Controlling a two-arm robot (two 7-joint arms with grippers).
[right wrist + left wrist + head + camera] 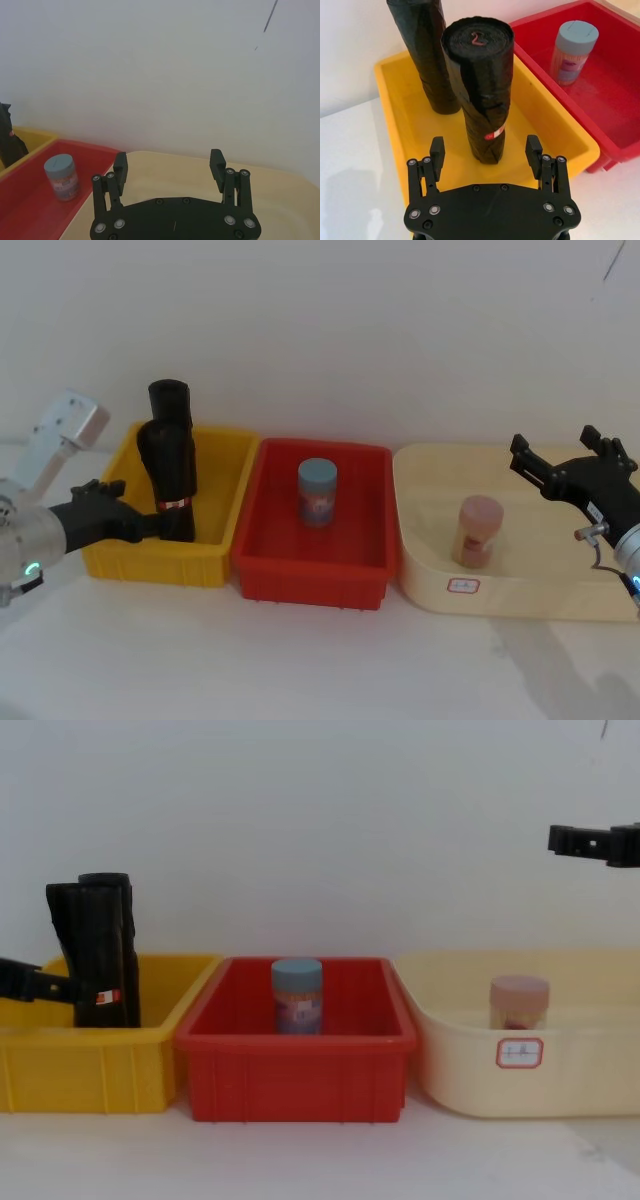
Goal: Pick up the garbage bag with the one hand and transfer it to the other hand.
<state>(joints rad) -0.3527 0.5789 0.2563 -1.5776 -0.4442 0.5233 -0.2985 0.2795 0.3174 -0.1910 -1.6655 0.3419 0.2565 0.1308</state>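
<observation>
The garbage bag (480,85) is a tall black roll with a small red-and-white mark low on its side. It stands slightly tilted in the yellow bin (402,130), also seen as the front roll (168,475) and from the side (95,955). My left gripper (486,152), on the green-ringed arm, is open at the roll's lower end. One finger is on each side and neither touches it. In the head view the left gripper (140,508) reaches in over the bin's left wall. My right gripper (565,465), on the blue-ringed arm, hangs open and empty above the cream bin (430,580).
A second black roll (427,55) stands right behind the bag. A red bin (310,560) in the middle holds a blue-lidded jar (317,492). The cream bin holds a pink jar (478,530). White tabletop lies in front of the bins, and a wall is behind them.
</observation>
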